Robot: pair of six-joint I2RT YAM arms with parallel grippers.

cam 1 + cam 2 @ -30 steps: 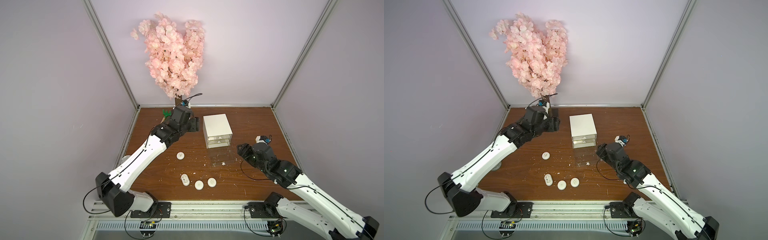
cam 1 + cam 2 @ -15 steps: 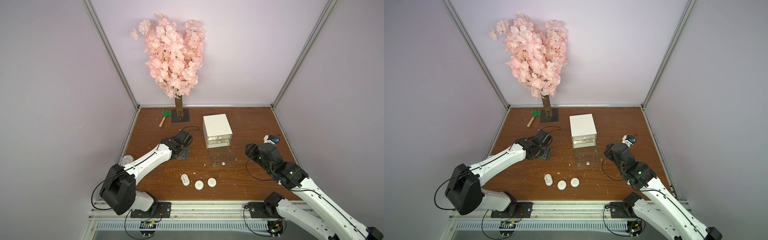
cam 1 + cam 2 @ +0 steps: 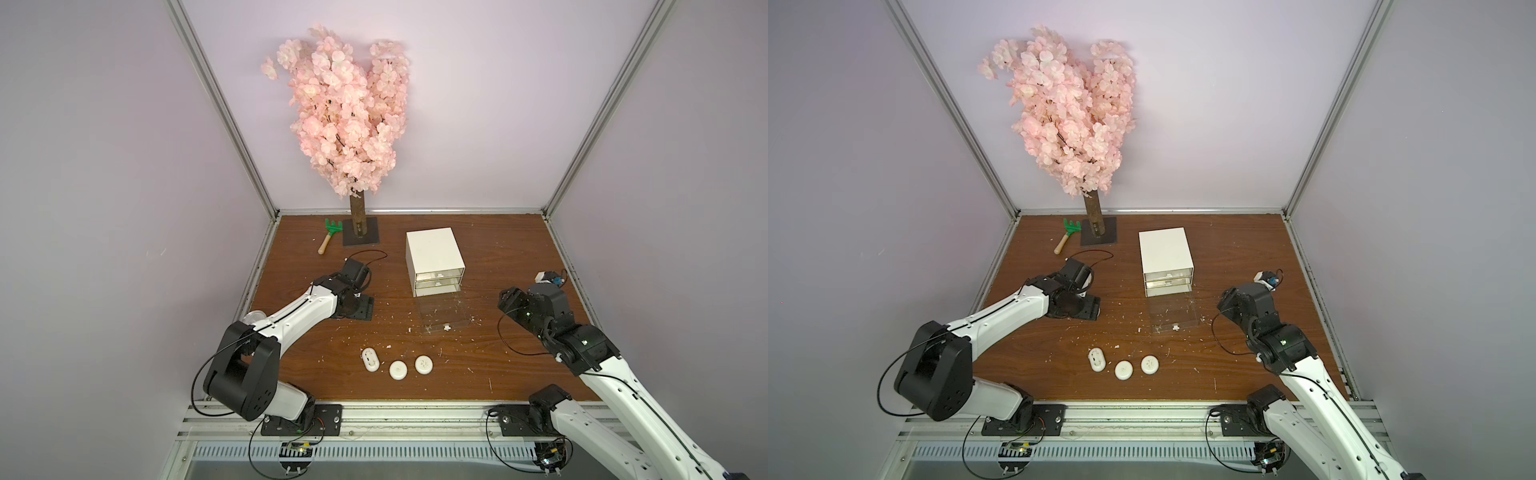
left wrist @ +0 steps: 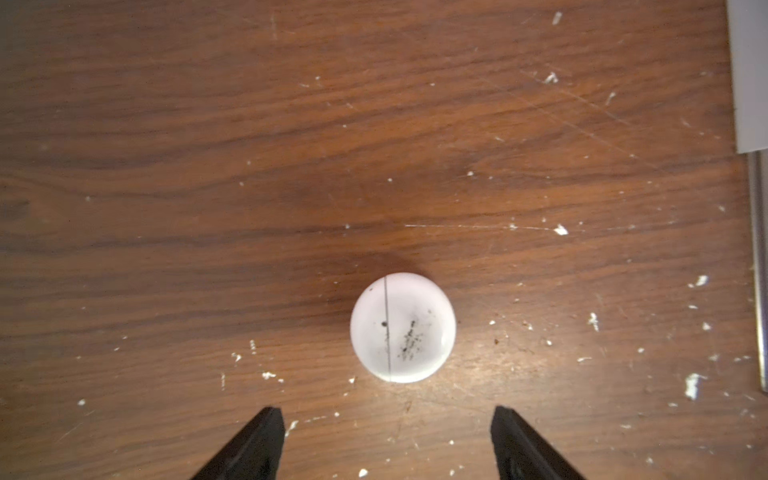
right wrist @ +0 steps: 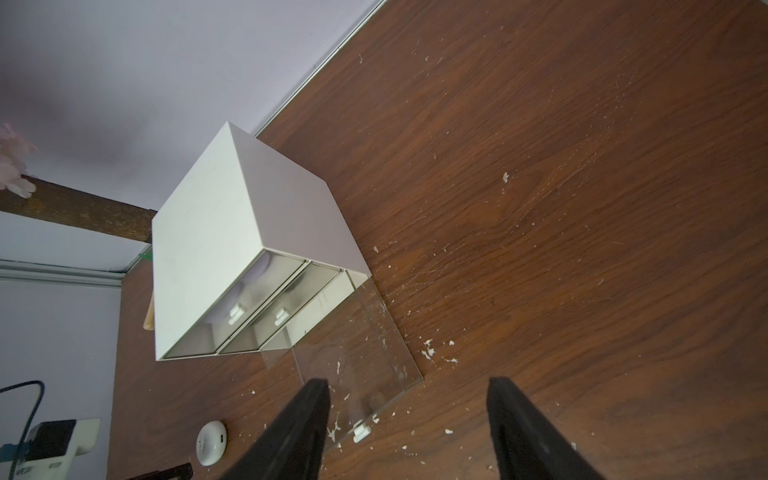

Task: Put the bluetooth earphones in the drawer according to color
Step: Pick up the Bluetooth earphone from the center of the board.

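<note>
Three white earphone cases lie in a row on the table, low in the middle of the frame in both top views: an oval case (image 3: pixel 370 359) at the left end, a middle round case (image 3: pixel 398 369) beside it, and a right round case (image 3: pixel 423 365), close together but not touching

A fourth case (image 4: pixel 402 327) shows only in the two wrist views: white, round, with a thin dark seam line and dark specks. It lies flat on the wood just ahead of the left claw (image 4: pixel 386 411), whose fingers stand spread wide with nothing between them. In the top views this case is hidden under the left arm's wrist, left of centre

The cabinet (image 3: pixel 434 266) stands near the centre of the frame. Its upper two drawers are closed, and the clear bottom drawer (image 3: pixel 444 318) stands open toward the row of cases, with a tiny white handle at its front edge

The right claw (image 5: pixel 410 381) is also spread wide and holds nothing. It hangs at the right of the frame in both top views (image 3: pixel 1227 301), beside the open drawer and apart from it

White crumbs speckle the brown table (image 3: pixel 498 249). A pink blossom tree (image 3: pixel 349 112) rises at the upper middle, with a green toy rake (image 3: pixel 330 235) lying just left of its base
</note>
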